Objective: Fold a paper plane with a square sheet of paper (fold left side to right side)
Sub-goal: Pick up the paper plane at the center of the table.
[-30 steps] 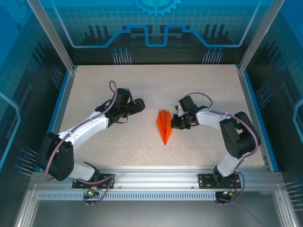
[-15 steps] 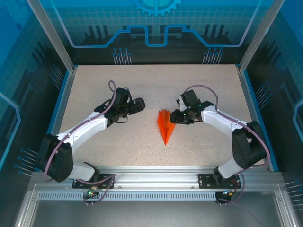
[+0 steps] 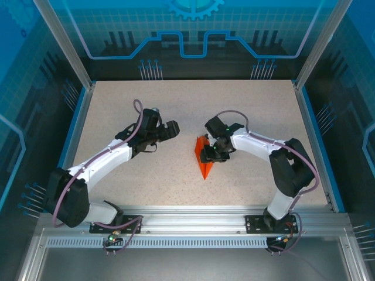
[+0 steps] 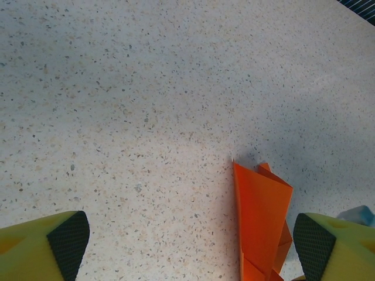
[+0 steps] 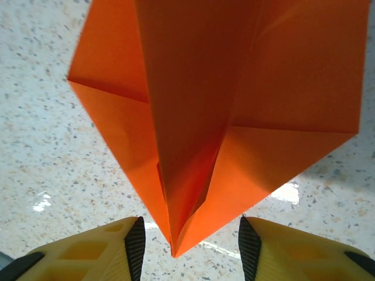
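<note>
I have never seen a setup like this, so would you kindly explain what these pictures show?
Two robot arms stand bolted at the near edge of a speckled table. The wide picture looks down from above and behind: the left arm on the left, the right arm on the right. The other two come from a camera on each wrist, so yellow fingers show at the bottom. A folded orange paper plane sits between the arms. The right fingers stand apart on either side of it, not pinching it. The left fingers are wide open, holding nothing.
</note>
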Motion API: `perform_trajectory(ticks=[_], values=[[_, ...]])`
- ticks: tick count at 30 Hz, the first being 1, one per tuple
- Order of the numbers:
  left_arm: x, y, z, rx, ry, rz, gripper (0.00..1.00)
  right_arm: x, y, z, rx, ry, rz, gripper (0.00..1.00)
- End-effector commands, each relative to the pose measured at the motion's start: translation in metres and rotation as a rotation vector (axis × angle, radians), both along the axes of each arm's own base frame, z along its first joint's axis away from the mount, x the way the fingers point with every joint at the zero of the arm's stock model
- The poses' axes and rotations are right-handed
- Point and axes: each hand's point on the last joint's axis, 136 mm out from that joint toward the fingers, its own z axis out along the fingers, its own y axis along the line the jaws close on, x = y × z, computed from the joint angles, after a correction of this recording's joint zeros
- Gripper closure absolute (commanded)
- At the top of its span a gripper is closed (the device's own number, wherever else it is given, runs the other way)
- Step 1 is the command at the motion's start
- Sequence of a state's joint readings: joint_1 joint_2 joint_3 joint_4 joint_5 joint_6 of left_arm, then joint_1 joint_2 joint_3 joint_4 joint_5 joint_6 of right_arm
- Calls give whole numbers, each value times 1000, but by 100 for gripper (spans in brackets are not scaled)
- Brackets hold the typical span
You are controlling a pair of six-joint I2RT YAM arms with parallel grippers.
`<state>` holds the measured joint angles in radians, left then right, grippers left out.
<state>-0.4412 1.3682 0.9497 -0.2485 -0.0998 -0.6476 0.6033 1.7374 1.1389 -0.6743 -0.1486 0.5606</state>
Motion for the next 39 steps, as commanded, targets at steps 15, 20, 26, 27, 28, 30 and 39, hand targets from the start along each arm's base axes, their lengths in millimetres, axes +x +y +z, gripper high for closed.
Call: perform_trajectory(ticks=[15,20,26,27,28,30,39], values=[[-2,14,15,48,-34,18,5,7,15,-24,-98,45,30,78],[-3,15,22,57,-51,8,5,13,13,-9,-102,9,30,97],[-3,13,28,66,-70,-25,1,36,-1,15,-93,-35,-7,100],[-4,13,29,67,-74,-26,1,43,-3,19,-89,-43,-17,100],[-4,14,29,70,-75,-27,1,49,-6,21,-89,-46,-21,100],[-6,14,29,72,-77,-30,1,68,-12,30,-88,-59,-38,100],[-16,12,25,71,-55,-76,1,137,-40,34,-129,-80,-104,100]])
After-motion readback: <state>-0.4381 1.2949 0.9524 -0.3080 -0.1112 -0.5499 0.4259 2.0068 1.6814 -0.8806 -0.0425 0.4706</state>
